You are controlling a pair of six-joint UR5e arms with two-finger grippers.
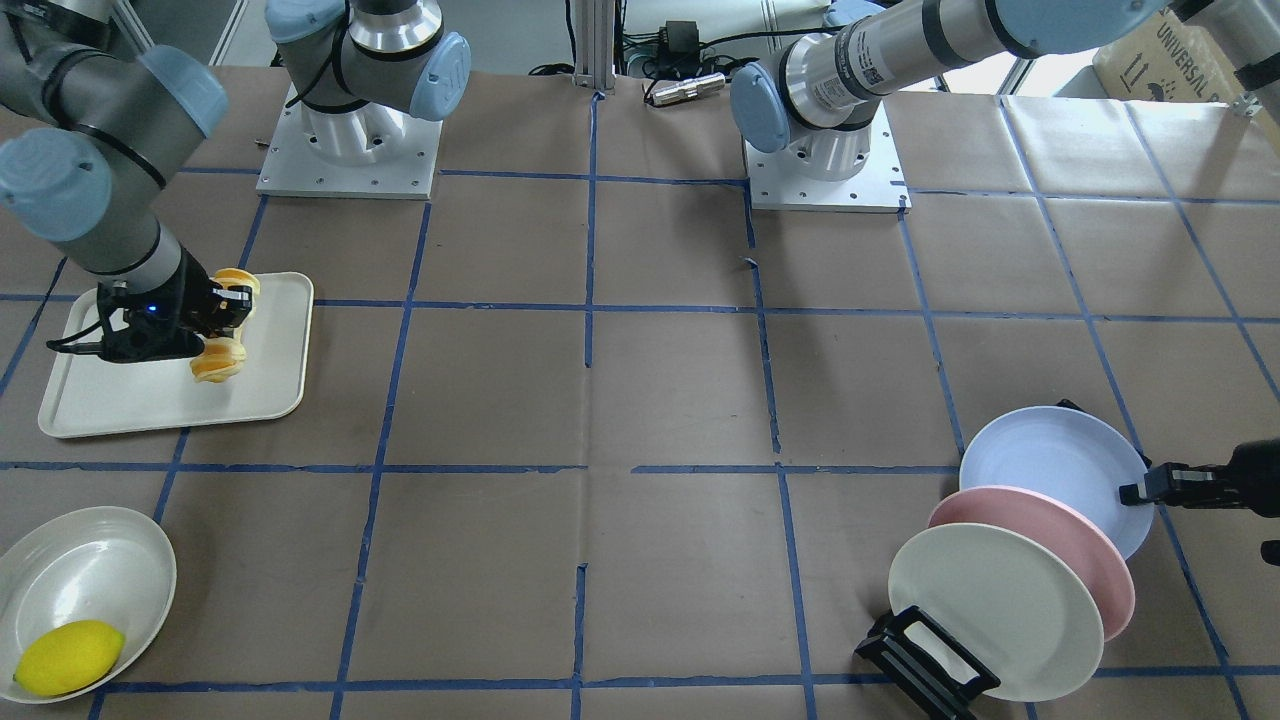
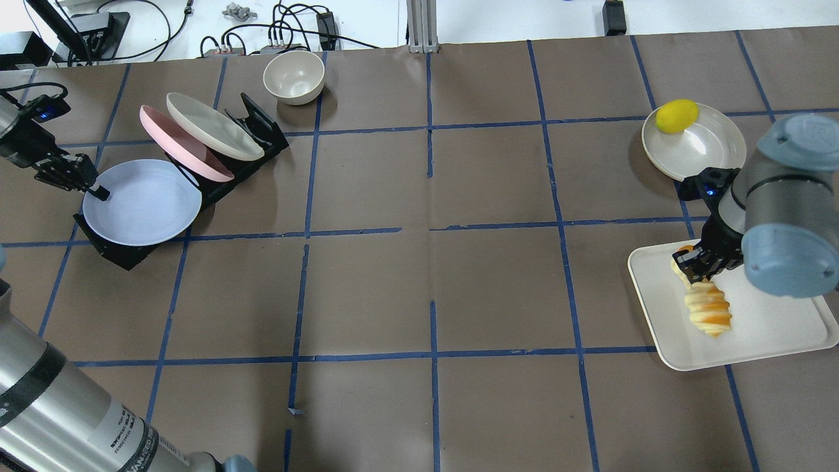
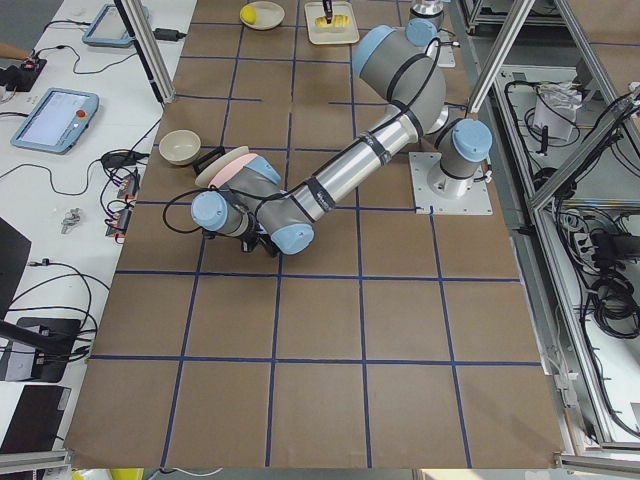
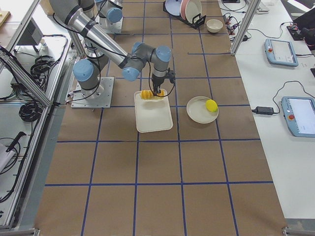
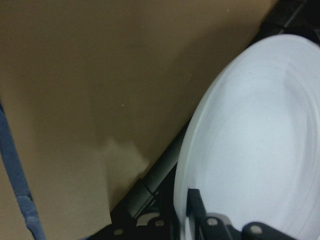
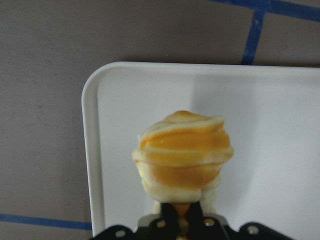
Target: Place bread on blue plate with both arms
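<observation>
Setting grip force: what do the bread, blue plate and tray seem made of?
The bread: probably a plastic or foam toy; smooth, slightly glossy skin, even orange bands. The blue plate: likely matte plastic or melamine; uniform colour, no glaze shine. The tray: seemingly similar matte cream plastic; rounded moulded corner and rim.

Both arms on my feed are grey and brushed-silver tubes with round pale-blue joint caps [image 1: 60,185]. The left arm [image 1: 880,55] wears black bands and small printed markings [image 1: 868,70]. Each stands on a white square base plate [image 1: 290,172] dotted with screws. The right gripper [image 1: 224,328] and left gripper [image 2: 99,193] are black. Each body carries a small blue light [image 1: 150,308] — the right also trails a thin black cable [image 1: 75,346].
</observation>
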